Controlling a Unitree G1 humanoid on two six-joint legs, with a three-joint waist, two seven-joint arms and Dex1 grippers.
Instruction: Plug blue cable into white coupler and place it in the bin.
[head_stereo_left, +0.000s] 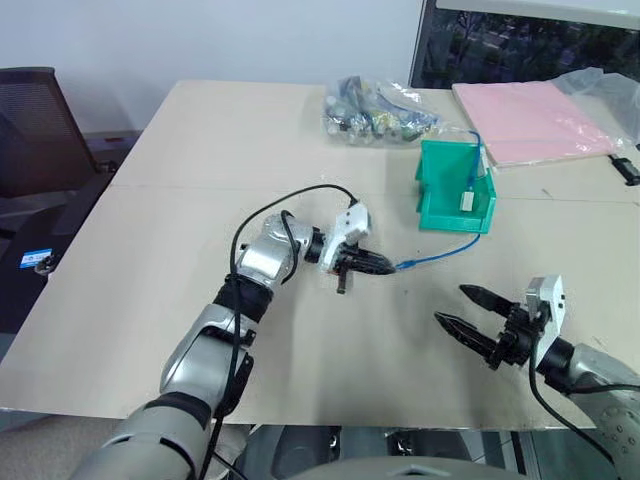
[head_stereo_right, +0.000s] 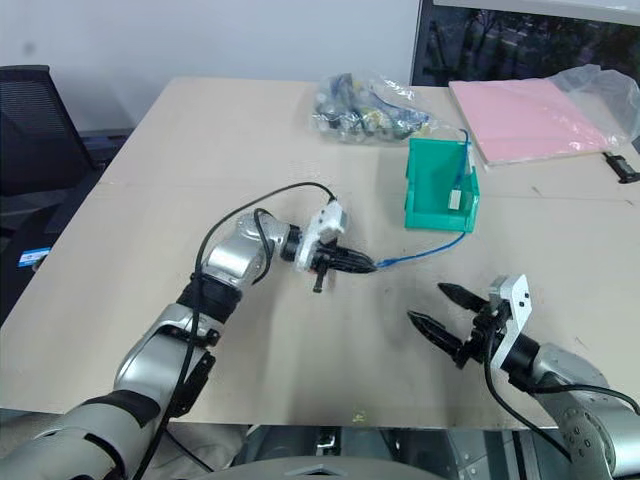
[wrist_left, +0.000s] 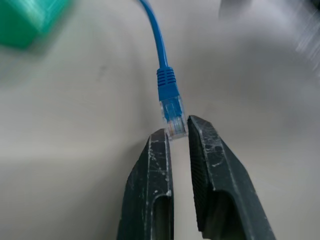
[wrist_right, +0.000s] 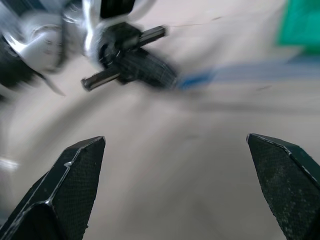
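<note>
My left gripper (head_stereo_left: 384, 266) is shut on the clear plug end (wrist_left: 172, 114) of the blue cable (head_stereo_left: 440, 254), just above the table's middle. The cable runs right along the table to the front right corner of the teal bin (head_stereo_left: 436, 190), where its far end is hidden. Inside the bin a small white coupler (head_stereo_left: 467, 199) sits on a blue cable hanging over the back wall. I cannot tell whether the held cable joins it. My right gripper (head_stereo_left: 450, 304) is open with nothing in it, near the front edge, right of the left gripper and apart from the cable.
A clear bag of small parts (head_stereo_left: 375, 110) lies behind the bin. A pink sheet (head_stereo_left: 540, 120) and crumpled clear plastic (head_stereo_left: 600, 85) are at the back right. A black chair (head_stereo_left: 35, 130) stands beyond the table's left edge.
</note>
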